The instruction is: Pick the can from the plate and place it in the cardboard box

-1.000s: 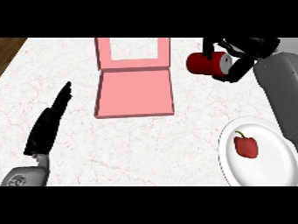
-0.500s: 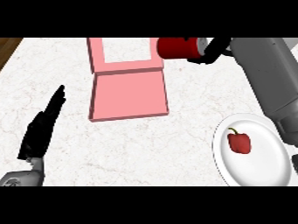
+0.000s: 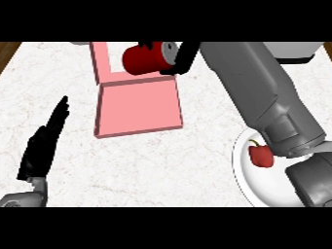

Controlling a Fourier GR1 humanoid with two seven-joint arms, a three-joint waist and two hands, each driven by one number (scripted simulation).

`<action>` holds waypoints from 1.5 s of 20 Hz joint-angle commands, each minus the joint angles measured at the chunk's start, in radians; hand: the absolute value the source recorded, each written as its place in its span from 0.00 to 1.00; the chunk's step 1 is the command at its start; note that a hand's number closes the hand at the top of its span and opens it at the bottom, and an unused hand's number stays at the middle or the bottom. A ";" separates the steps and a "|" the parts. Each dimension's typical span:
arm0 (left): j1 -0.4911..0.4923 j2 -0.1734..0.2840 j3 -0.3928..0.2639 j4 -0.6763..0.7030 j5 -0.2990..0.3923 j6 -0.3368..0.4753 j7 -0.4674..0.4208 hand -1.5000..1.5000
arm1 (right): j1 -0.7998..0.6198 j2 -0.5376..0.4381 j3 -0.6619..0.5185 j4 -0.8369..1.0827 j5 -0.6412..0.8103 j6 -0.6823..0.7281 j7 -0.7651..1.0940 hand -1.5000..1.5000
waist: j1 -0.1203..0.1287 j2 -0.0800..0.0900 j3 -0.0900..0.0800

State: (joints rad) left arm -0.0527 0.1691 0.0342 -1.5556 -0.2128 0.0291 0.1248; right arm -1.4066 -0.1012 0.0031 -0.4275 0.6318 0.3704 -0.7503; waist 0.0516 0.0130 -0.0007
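Right hand (image 3: 174, 57) is gripping the can (image 3: 144, 58), hovering over the box (image 3: 136, 97); I'm judging it needs centering below before releasing.

A white marble counter (image 3: 161, 160) carries a pink box (image 3: 136, 99) and, well apart, a white plate (image 3: 251, 182).

A red pepper (image 3: 260, 155) with a green stem lies on the white plate.
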 commanded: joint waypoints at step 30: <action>-0.047 -0.027 -0.043 0.046 -0.029 -0.016 -0.033 0.50 | 0.084 0.101 0.137 0.140 -0.554 -0.079 0.232 0.00 | 0.087 0.011 0.000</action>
State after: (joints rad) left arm -0.1365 0.1379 -0.0084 -1.4817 -0.2416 0.0137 0.0949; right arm -1.3198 -0.0001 0.2087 -0.3074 0.1952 0.2685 -0.5455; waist 0.1417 0.0298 -0.0016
